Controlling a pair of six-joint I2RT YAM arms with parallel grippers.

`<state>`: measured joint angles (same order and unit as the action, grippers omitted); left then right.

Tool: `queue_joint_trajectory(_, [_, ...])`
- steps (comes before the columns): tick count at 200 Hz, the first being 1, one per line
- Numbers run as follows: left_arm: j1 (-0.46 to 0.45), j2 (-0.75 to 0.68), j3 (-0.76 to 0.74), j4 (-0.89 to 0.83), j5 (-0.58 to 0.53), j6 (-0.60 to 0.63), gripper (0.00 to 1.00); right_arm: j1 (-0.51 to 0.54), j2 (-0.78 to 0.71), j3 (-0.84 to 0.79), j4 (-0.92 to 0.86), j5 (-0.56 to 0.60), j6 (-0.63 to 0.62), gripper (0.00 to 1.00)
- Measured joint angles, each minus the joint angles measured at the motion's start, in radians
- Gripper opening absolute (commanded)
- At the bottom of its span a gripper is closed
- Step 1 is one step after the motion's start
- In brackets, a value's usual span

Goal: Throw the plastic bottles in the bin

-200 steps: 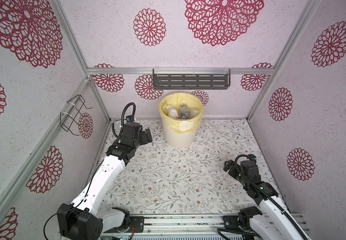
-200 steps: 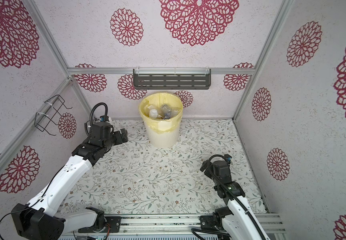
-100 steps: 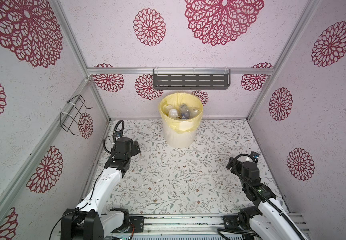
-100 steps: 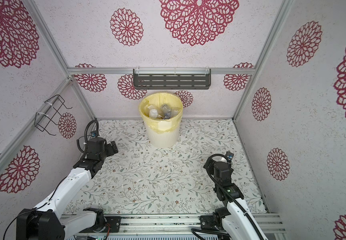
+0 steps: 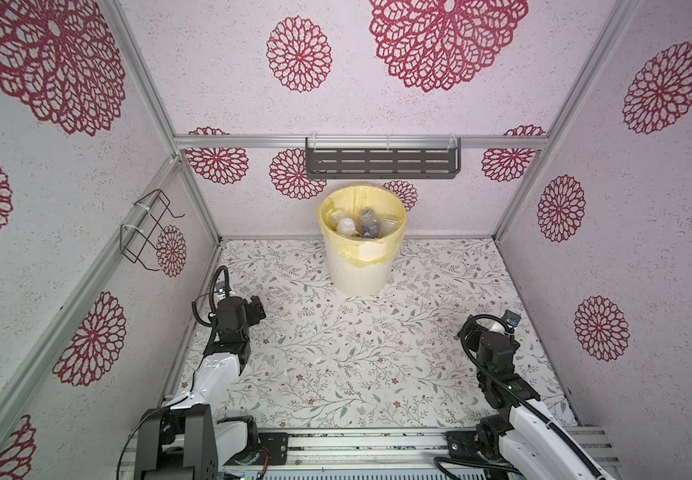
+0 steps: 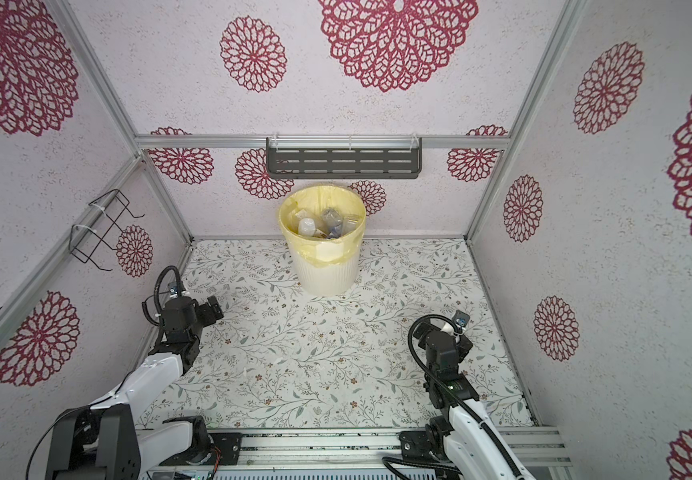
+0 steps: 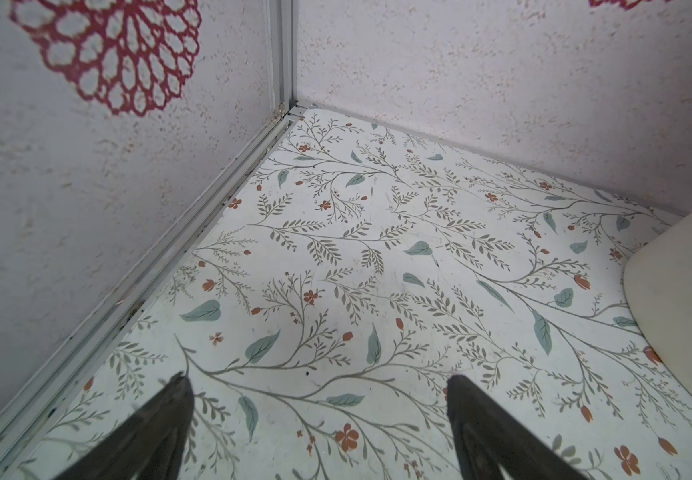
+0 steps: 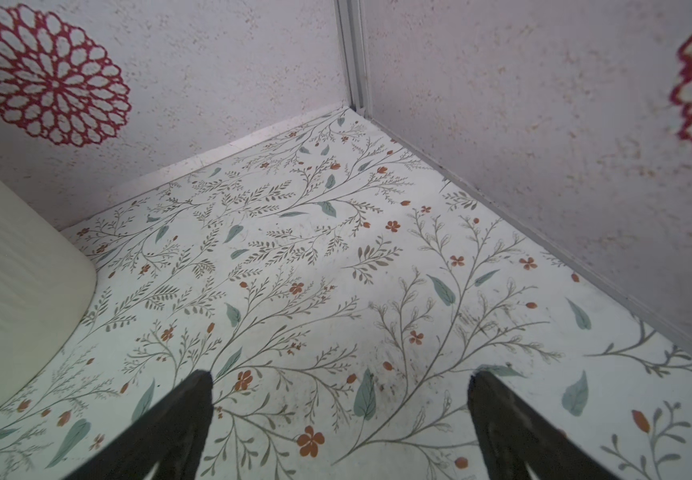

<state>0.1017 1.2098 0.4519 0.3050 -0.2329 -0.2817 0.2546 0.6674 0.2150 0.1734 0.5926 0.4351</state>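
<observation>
Several plastic bottles (image 5: 367, 220) lie inside the bin (image 5: 360, 272), which stands at twelve o'clock on the floral floor (image 5: 356, 353). The left gripper (image 7: 318, 380) sits at eight o'clock and the right gripper (image 8: 342, 374) at four o'clock, both with jaws apart and empty.

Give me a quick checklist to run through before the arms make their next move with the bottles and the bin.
1. Open, empty left hand: ok.
2. Open, empty right hand: ok.
3. All visible plastic bottles inside the bin: ok.
4. Upright bin: ok.
5. Strays on the floor: none visible in any view, ok.
6. Both hands apart from the bin: ok.
</observation>
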Motion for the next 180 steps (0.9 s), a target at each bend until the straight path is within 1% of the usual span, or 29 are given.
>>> queue_joint_trajectory(21, [0.071, 0.091, -0.036, 0.147, 0.095, -0.002, 0.97, -0.002, 0.005, -0.045, 0.096, 0.054, -0.035, 0.99])
queue_joint_trajectory(32, [0.103, 0.134, -0.042, 0.202, 0.143, -0.001, 0.97, -0.003, 0.005, -0.080, 0.177, 0.076, -0.075, 0.99])
queue_joint_trajectory(50, [0.135, 0.167, -0.042, 0.259, 0.204, 0.002, 0.97, -0.003, 0.021, -0.144, 0.319, 0.111, -0.154, 0.99])
queue_joint_trajectory(68, [0.157, 0.183, -0.043, 0.333, 0.247, 0.011, 0.97, -0.010, 0.071, -0.175, 0.428, 0.146, -0.193, 0.99])
queue_joint_trajectory(86, [0.171, 0.213, -0.071, 0.467, 0.274, 0.016, 0.97, -0.024, 0.175, -0.194, 0.572, 0.171, -0.209, 0.99])
queue_joint_trajectory(97, [0.182, 0.245, -0.091, 0.537, 0.306, 0.019, 0.97, -0.036, 0.269, -0.199, 0.668, 0.179, -0.224, 0.99])
queue_joint_trajectory(126, [0.192, 0.296, -0.104, 0.596, 0.381, 0.029, 0.97, -0.057, 0.587, -0.198, 0.943, 0.169, -0.295, 0.99])
queue_joint_trajectory(145, [0.192, 0.296, -0.104, 0.622, 0.406, 0.035, 0.97, -0.061, 0.733, -0.191, 1.102, 0.164, -0.348, 0.99])
queue_joint_trajectory(162, [0.192, 0.296, -0.104, 0.641, 0.417, 0.039, 0.97, -0.069, 0.822, -0.176, 1.221, 0.162, -0.377, 0.99])
queue_joint_trajectory(180, [0.190, 0.296, -0.106, 0.664, 0.423, 0.045, 0.97, -0.074, 0.831, -0.175, 1.271, 0.144, -0.392, 0.99])
